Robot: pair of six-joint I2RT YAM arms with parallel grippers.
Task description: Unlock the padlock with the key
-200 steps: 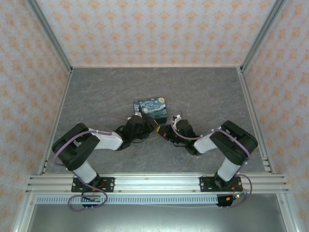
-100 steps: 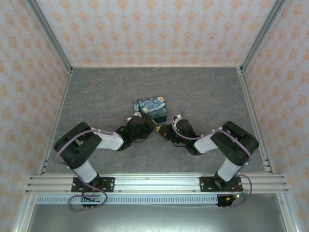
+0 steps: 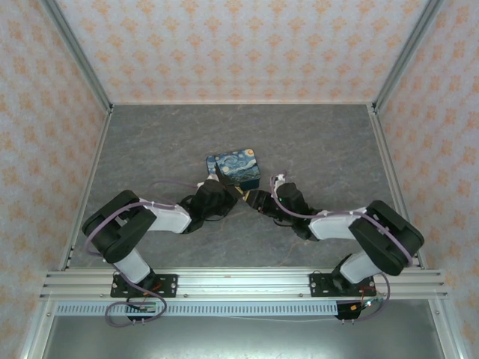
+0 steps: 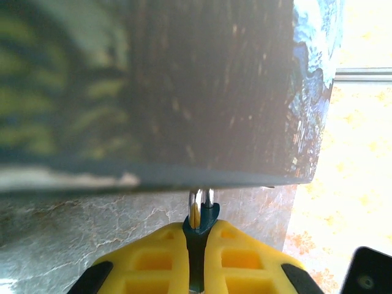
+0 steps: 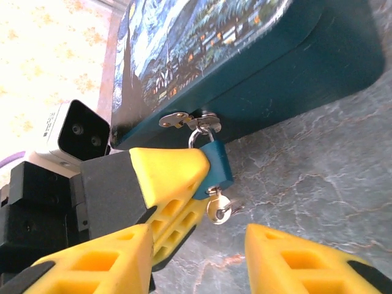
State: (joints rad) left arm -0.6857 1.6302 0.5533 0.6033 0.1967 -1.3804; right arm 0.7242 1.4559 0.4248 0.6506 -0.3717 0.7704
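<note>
Clamped shut on the padlock (image 5: 215,164) at mid-frame in the right wrist view: the yellow fingers of the left gripper (image 4: 196,231), pressed flat against both sides of the teal body, with the lock hung from the latch (image 5: 176,119) on the side of the tin (image 5: 257,67) just above. Hanging right under the lock body and touching it, a small silver key (image 5: 218,208). Along the bottom edge of that frame, spread well apart and holding nothing, the right gripper (image 5: 196,266), key in the gap just above its fingers.
</note>
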